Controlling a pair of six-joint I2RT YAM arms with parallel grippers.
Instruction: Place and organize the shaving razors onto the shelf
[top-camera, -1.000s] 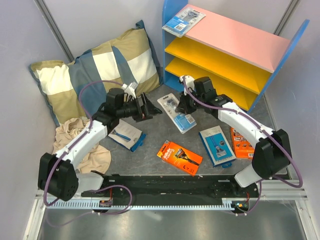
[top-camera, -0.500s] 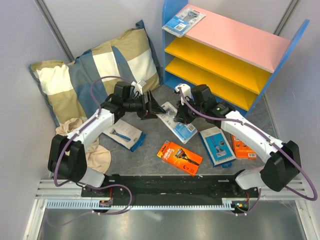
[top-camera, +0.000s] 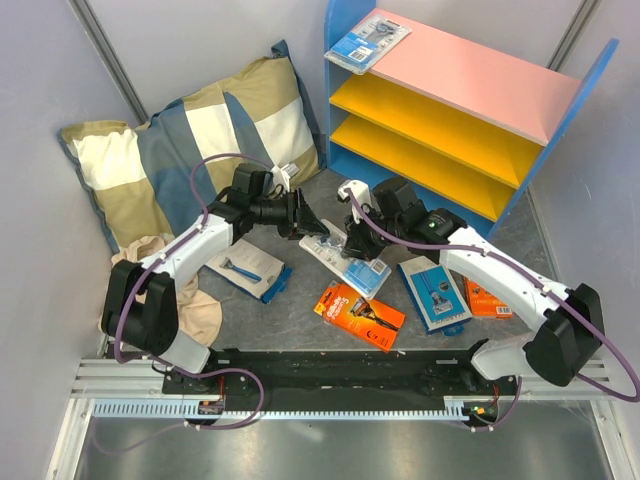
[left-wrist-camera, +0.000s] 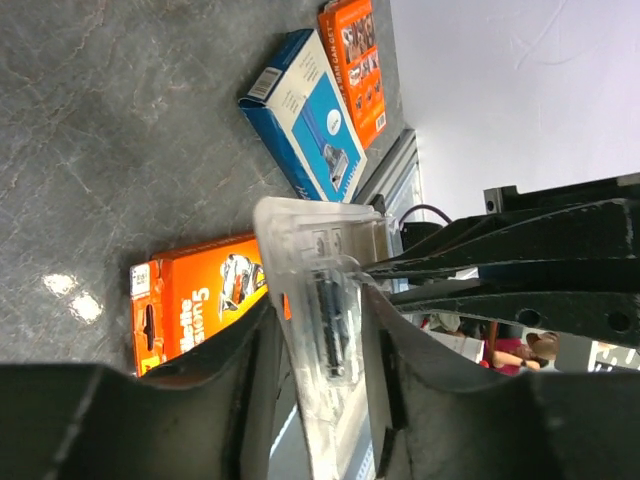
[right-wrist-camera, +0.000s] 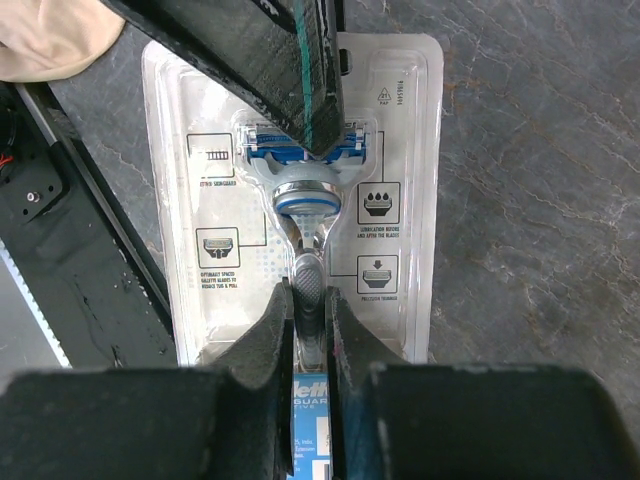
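A clear razor blister pack (top-camera: 345, 262) on a light-blue card hangs just above the floor between both arms. My right gripper (right-wrist-camera: 309, 295) is shut on the pack's (right-wrist-camera: 390, 150) bulged handle part. My left gripper (left-wrist-camera: 318, 300) is closing on the other end (left-wrist-camera: 300, 225), one finger to each side, tips still apart. Loose on the floor lie an orange box (top-camera: 358, 314), a blue-white box (top-camera: 433, 290), another orange box (top-camera: 486, 292) and a blue-white pack (top-camera: 248, 268). The shelf (top-camera: 480, 75) stands at the back right with one blister pack (top-camera: 368, 42) on its pink top board.
A checked pillow (top-camera: 190, 150) leans in the back left corner. A beige cloth (top-camera: 160, 290) lies under the left arm. The black base rail (top-camera: 340, 370) runs along the near edge. Grey walls close in on both sides.
The right arm carried the blister pack leftward and toward the near edge. The left gripper came in from the left and its wide jaws are closing on the pack's free end.
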